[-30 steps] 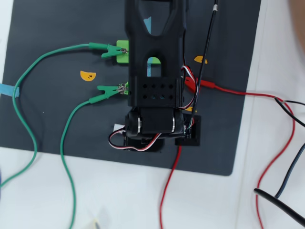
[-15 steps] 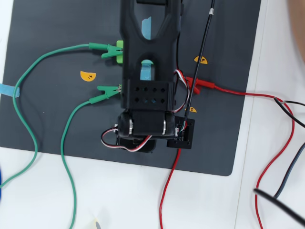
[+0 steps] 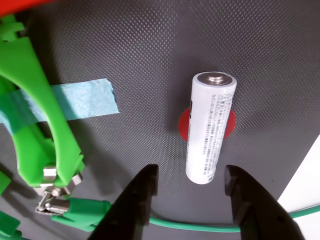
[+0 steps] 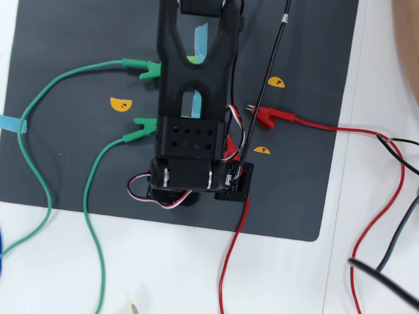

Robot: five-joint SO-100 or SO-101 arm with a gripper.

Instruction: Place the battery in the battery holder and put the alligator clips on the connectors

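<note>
In the wrist view the white battery [image 3: 210, 127] lies on the dark mat [image 3: 150, 50], over a red round sticker [image 3: 184, 125]. My gripper [image 3: 190, 179] is open, and the battery's near end sits between its black fingertips [image 3: 146, 176] without touching them. The bright-green battery holder [image 3: 36, 85] lies at the left, crossed by blue tape [image 3: 80, 99]. A green alligator clip [image 3: 75, 210] bites the metal connector [image 3: 50, 174] at the holder's end. From overhead the arm [image 4: 193, 111] hides the gripper, battery and holder. A red alligator clip [image 4: 268, 115] lies loose to the arm's right.
Two green clips [image 4: 141, 68] [image 4: 143, 125] with their wires reach in from the left in the overhead view. Orange stickers [image 4: 120, 103] [image 4: 275, 82] dot the mat. A red wire [image 4: 230, 248] and black cables [image 4: 393, 248] cross the white table at the right.
In the overhead view the arm has shifted left and toward the bottom edge, now covering the green block and uncovering the whole red clip. The clips and wires have not moved.
</note>
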